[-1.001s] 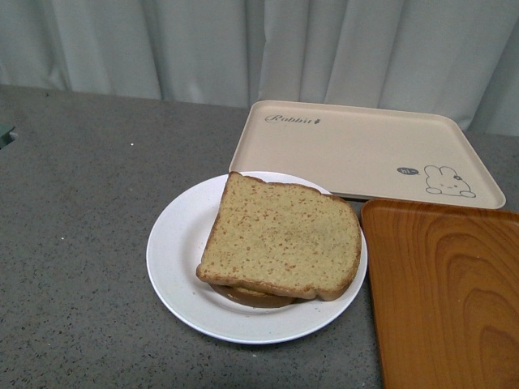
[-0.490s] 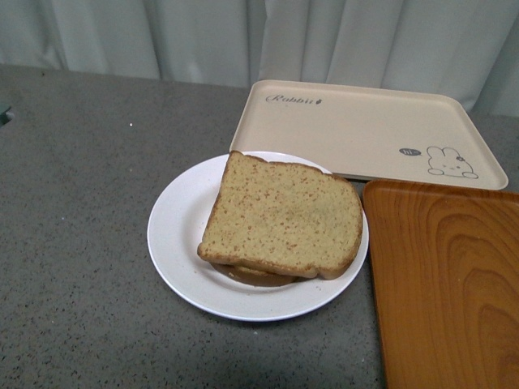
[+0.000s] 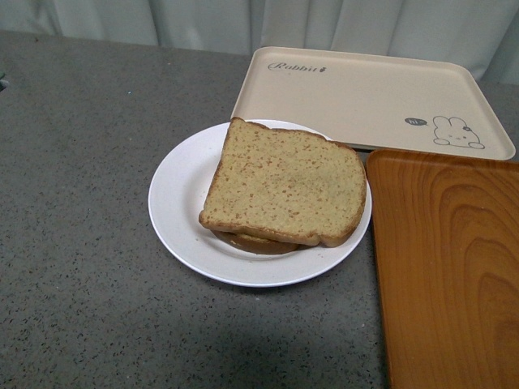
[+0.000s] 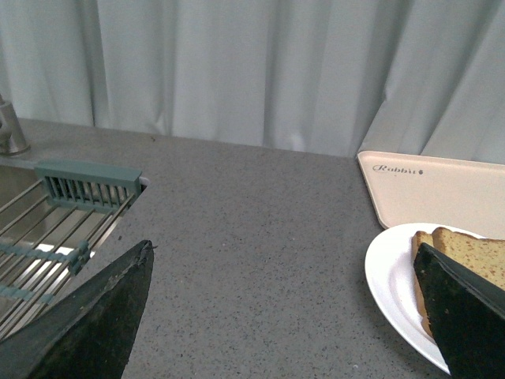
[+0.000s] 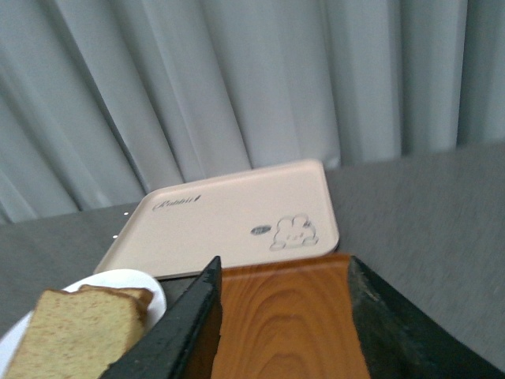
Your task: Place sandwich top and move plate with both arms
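The sandwich top (image 3: pixel 284 182), a tan speckled bread slice, lies on a lower slice on the round white plate (image 3: pixel 174 211) at the middle of the grey counter. Neither arm shows in the front view. In the left wrist view my left gripper (image 4: pixel 284 272) is open and empty over bare counter, the plate (image 4: pixel 390 272) and bread (image 4: pixel 473 257) beside its one finger. In the right wrist view my right gripper (image 5: pixel 284 272) is open and empty above the wooden tray (image 5: pixel 276 316), with the sandwich top (image 5: pixel 71 335) and plate (image 5: pixel 118 280) off to its side.
A beige rabbit-print tray (image 3: pixel 365 97) lies behind the plate. An orange-brown wooden tray (image 3: pixel 446 267) lies right of the plate, close to its rim. A sink with a wire rack (image 4: pixel 55 229) sits at the counter's left. A grey curtain hangs behind.
The front view has tilted down: plate, bread and trays sit higher in the picture than before. The bread and plate keep the same places relative to each other.
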{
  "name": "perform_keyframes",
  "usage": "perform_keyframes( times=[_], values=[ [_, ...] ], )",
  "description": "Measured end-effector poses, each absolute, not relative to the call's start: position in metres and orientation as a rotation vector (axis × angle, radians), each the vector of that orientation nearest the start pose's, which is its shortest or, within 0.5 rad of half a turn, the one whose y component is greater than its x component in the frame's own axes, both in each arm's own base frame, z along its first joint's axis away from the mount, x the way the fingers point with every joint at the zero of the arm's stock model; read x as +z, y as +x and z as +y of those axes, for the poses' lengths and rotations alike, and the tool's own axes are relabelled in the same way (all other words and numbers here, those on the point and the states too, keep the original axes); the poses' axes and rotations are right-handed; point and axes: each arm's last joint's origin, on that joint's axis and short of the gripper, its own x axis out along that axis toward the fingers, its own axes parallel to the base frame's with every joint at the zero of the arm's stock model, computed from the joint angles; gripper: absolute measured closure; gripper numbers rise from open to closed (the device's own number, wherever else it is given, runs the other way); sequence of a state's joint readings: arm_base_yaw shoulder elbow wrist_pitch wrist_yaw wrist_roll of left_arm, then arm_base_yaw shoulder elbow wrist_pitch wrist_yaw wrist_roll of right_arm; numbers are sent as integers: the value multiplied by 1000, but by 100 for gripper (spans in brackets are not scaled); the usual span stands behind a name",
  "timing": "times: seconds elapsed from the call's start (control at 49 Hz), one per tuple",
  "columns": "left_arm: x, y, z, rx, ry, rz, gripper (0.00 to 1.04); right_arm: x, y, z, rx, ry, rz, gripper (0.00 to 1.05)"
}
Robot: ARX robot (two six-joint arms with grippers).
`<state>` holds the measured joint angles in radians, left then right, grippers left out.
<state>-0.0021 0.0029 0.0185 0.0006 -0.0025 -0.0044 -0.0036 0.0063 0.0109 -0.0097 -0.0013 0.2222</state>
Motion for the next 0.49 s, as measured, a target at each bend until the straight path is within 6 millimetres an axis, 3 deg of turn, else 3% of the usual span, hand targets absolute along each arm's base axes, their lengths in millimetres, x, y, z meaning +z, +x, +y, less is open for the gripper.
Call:
perform_keyframes(
  times=[0.143,0.245,0.49],
  values=[
    [170,97,0,-2,-5,-17,6,165,98,0,-2,70,1,81],
    [170,97,0,-2,-4,-17,6,165,98,0,-2,24,1,104],
    [170,97,0,-2,-4,-17,6,165,98,0,-2,7,1,104]
  ],
)
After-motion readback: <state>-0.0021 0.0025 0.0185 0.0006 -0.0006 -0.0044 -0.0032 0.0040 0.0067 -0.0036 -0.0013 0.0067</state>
